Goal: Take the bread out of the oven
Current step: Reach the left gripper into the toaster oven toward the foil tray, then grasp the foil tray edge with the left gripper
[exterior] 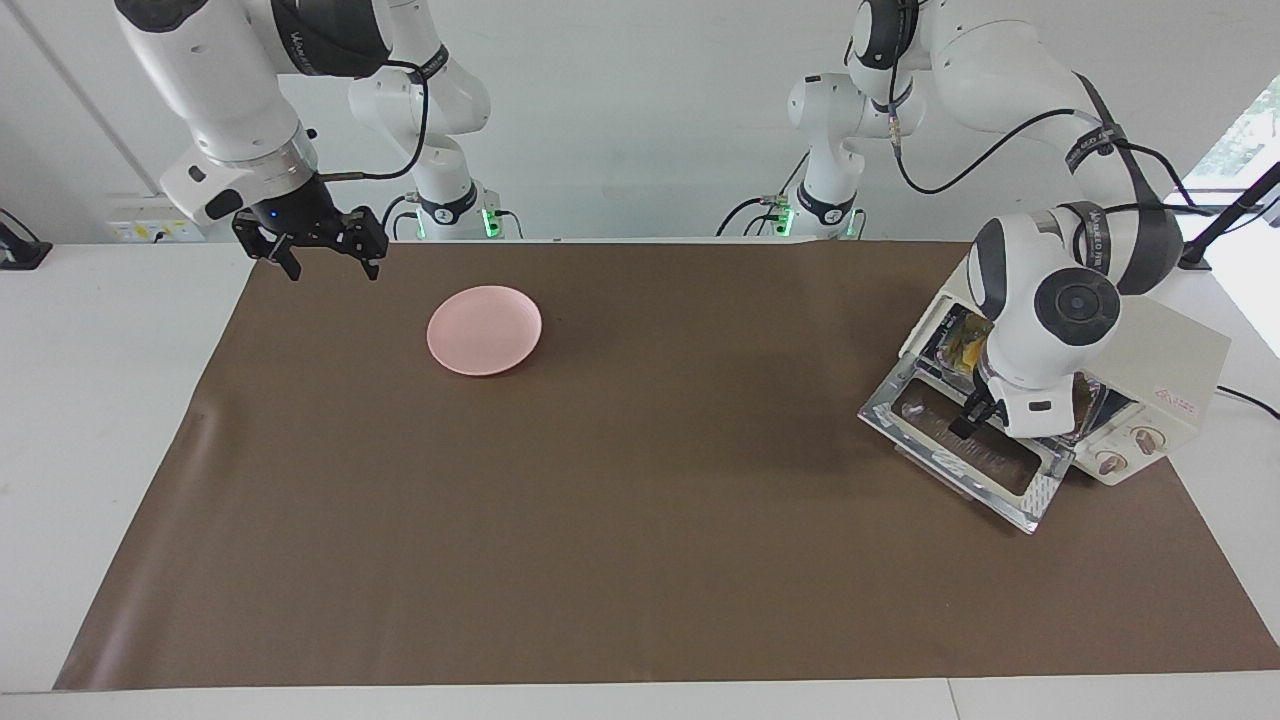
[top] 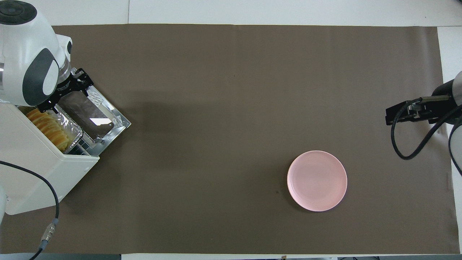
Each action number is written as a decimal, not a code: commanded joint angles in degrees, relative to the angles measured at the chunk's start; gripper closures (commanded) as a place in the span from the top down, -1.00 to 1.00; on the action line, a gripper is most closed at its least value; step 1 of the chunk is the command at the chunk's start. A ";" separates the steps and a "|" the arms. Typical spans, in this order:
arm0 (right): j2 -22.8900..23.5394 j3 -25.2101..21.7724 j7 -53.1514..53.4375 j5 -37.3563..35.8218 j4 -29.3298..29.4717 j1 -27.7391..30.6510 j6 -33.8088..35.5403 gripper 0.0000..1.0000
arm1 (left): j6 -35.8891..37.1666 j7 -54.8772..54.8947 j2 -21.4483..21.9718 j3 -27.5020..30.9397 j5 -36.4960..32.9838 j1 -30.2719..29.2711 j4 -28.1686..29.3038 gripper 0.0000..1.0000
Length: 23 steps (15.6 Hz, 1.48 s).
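Inside oven (top: 32,162), bread (top: 48,129) parallel to door

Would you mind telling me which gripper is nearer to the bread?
Left. The left gripper hangs over the oven's open door, just beside the bread in its foil tray; the right gripper waits at the other end, past the pink plate.

- One oven (top: 39,159), cream-white, door down under the left claw (top: 66,90).
- One bread (top: 48,128) loaf inside, in one foil tray (top: 74,131).
- One pink plate (exterior: 484,330), well apart from both claws.
- Two knobs (exterior: 1130,450) on the oven.
- Two claws: the right claw (exterior: 325,255) makes the pair.
- One brown mat (exterior: 640,520), one table (exterior: 100,400).
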State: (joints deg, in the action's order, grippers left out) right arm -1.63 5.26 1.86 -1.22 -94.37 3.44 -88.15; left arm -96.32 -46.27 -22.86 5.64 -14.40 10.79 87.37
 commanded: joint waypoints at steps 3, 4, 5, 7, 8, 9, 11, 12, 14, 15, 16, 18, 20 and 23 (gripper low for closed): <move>-0.47 0.54 -0.98 -0.45 0.06 0.78 0.70 1.00 | -6.60 -0.84 5.89 0.07 -2.12 0.11 10.88 1.00; -0.47 0.54 -0.98 -0.45 0.06 0.78 0.70 1.00 | -6.60 -0.93 5.98 0.07 -2.03 0.02 11.33 1.00; -0.47 0.54 -0.98 -0.45 0.06 0.78 0.70 1.00 | -6.78 -1.10 6.33 0.07 -2.03 0.02 11.94 1.00; -0.47 0.54 -0.98 -0.45 0.06 0.78 0.70 1.00 | -7.74 -1.19 6.77 0.07 -2.03 -0.50 13.35 1.00; -0.47 0.54 -0.98 -0.45 0.06 0.78 0.70 1.00 | -8.79 -1.37 7.21 0.07 -2.03 -0.68 14.40 1.00; -0.47 0.54 -0.98 -0.45 0.06 0.78 0.70 1.00 | -9.58 -1.54 7.48 0.07 -2.03 -0.94 15.10 1.00; -0.47 0.54 -0.98 -0.45 0.06 0.78 0.70 1.00 | -10.82 -2.16 7.65 0.07 -2.03 -1.03 15.90 0.88; -0.47 0.54 -0.98 -0.45 0.06 0.78 0.78 1.00 | -10.82 -2.16 7.66 0.07 -2.03 -1.03 15.90 0.81; -0.47 0.54 -0.98 -0.45 0.06 0.78 0.70 1.00 | -11.00 -2.07 7.83 0.07 -2.03 -1.47 16.34 0.71; -0.47 0.54 -0.98 -0.45 0.06 0.78 0.78 1.00 | -11.26 -1.98 7.92 0.07 -2.03 -1.47 16.34 0.57; -0.47 0.54 -0.98 -0.45 0.06 0.78 0.70 1.00 | -11.44 -1.98 8.01 0.07 -2.03 -1.56 16.43 0.43; -0.47 0.54 -0.98 -0.45 0.06 0.78 0.70 1.00 | -11.61 -1.90 8.09 0.07 -2.03 -1.91 16.86 0.23; -0.47 0.54 -0.98 -0.45 0.06 0.78 0.78 1.00 | -12.57 -1.55 8.97 0.07 -2.03 -2.17 18.79 0.11; -0.47 0.54 -0.98 -0.45 0.06 0.78 0.70 1.00 | -13.64 -1.37 9.68 0.07 -2.03 -2.26 20.47 -0.32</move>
State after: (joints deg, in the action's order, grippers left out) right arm -1.64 5.26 1.86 -1.22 -94.37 3.44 -88.15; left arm -107.71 -47.24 -16.23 6.01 -14.97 9.05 103.78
